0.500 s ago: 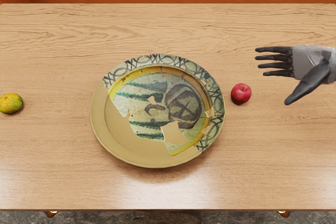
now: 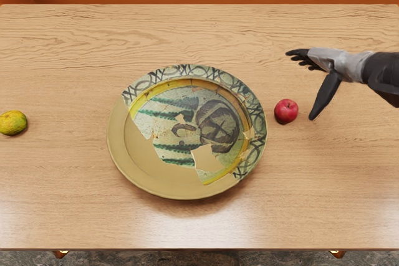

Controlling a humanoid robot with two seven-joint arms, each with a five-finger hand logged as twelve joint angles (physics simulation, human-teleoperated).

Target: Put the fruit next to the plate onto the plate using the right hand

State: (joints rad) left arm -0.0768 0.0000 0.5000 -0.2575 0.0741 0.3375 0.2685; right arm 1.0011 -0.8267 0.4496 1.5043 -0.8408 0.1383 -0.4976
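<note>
Right hand (image 2: 324,70), fingers spread and empty, hovers toward the table's (image 2: 199,29) right edge, thumb angled down, likely to cup the red apple (image 2: 286,111) sitting just beside the plate's (image 2: 118,144) right rim.

The plate (image 2: 117,138) is large, round and shallow, and lies flat near the middle of the wooden table (image 2: 199,29). Its broad rim is plain golden-yellow on the near and left side and carries a dark interlaced band on the far and right side. The well shows a worn, patchy painting with green stripes and a dark rounded figure. The apple (image 2: 286,111) is small, red and glossy. It sits upright on the tabletop just beside the plate's right rim, not touching it.
</note>
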